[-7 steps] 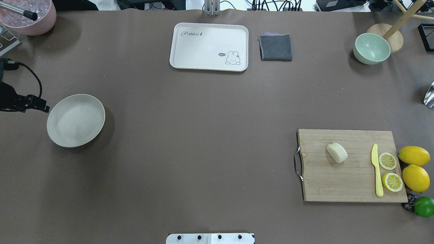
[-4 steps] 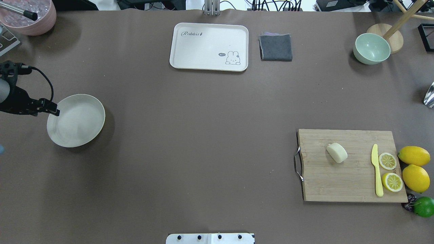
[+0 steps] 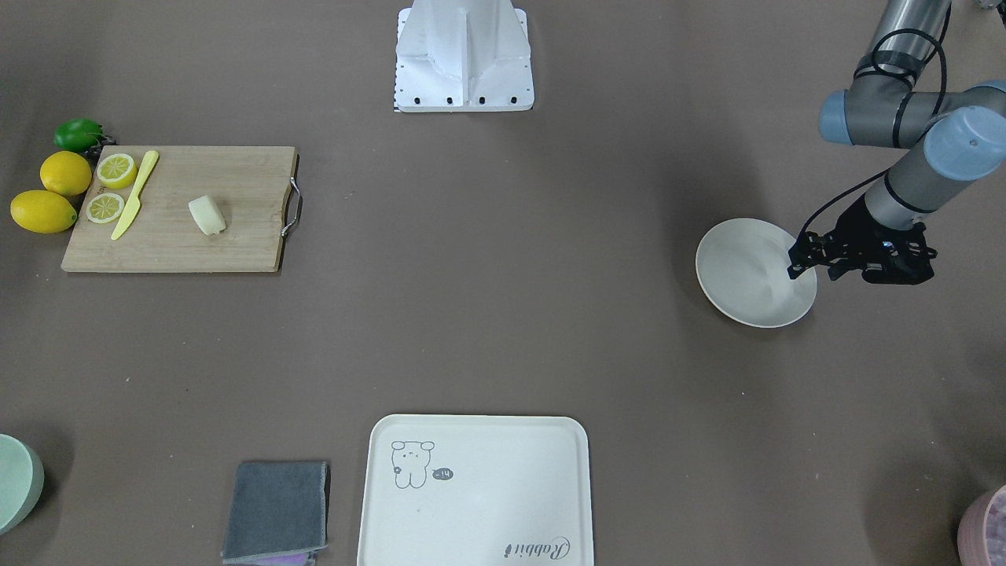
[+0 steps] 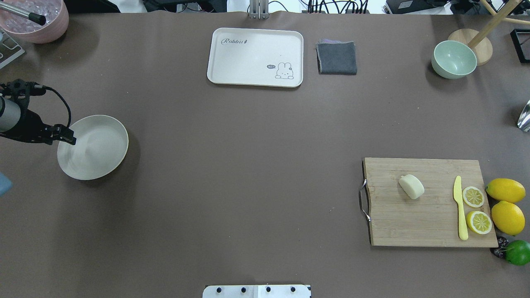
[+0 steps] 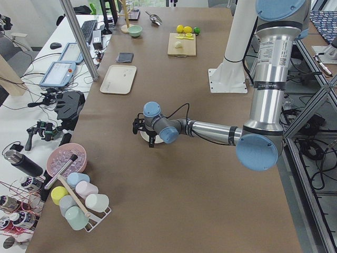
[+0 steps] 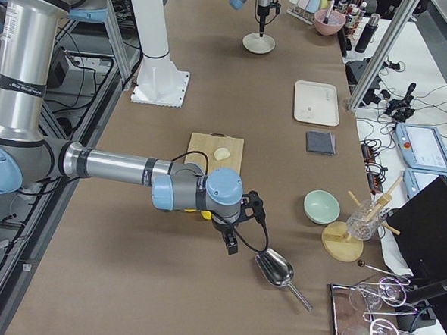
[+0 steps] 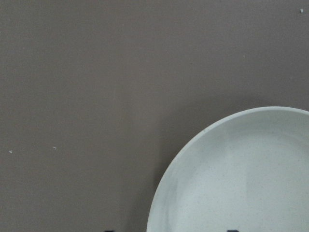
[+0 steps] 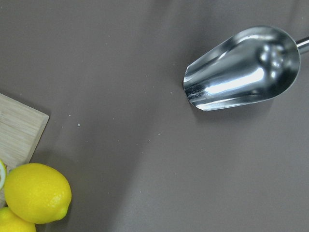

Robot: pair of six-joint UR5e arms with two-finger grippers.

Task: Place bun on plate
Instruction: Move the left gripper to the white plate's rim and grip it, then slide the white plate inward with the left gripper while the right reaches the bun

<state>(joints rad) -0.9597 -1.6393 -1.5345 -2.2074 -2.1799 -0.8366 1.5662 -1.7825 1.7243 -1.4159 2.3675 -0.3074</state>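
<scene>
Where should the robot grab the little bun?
Best guess: come straight down from above and pinch the bun across its narrow middle. It lies flat on the cutting board, longer one way, with clear space on both long sides.

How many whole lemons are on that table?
2. One lemon lies on the table just off the end of the cutting board; the second lemon lies right beside it, nearer the robot. None seems hidden.
</scene>
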